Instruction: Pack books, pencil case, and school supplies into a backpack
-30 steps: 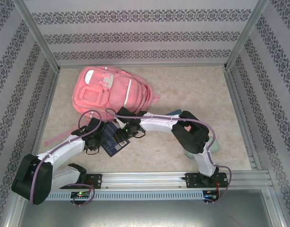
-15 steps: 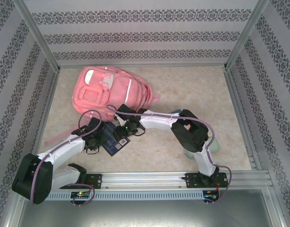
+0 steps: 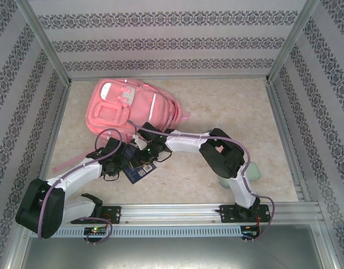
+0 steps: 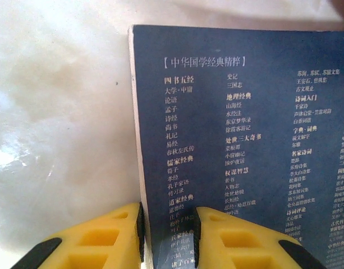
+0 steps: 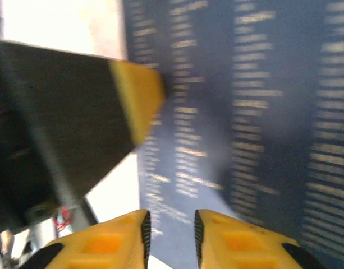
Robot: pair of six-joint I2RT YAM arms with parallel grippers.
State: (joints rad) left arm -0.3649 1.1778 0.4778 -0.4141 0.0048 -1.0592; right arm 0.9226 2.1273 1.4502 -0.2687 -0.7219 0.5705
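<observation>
The left end effector (image 4: 168, 218) is clamped on one edge of the navy book (image 4: 244, 140), probably to tip it up off the desk (image 3: 228, 106) for the pink backpack (image 3: 132, 106) lying just beyond, far left. The right end effector (image 5: 170, 218) has its fingers nearly together at the same cover, but blur hides whether they pinch it. A teal item (image 3: 255, 170) is half hidden behind the right arm.

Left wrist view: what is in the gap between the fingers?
The navy book: its pale page edge runs down into the gap between the left gripper's fingers, with bare table beside it, as the left wrist view shows.
</observation>
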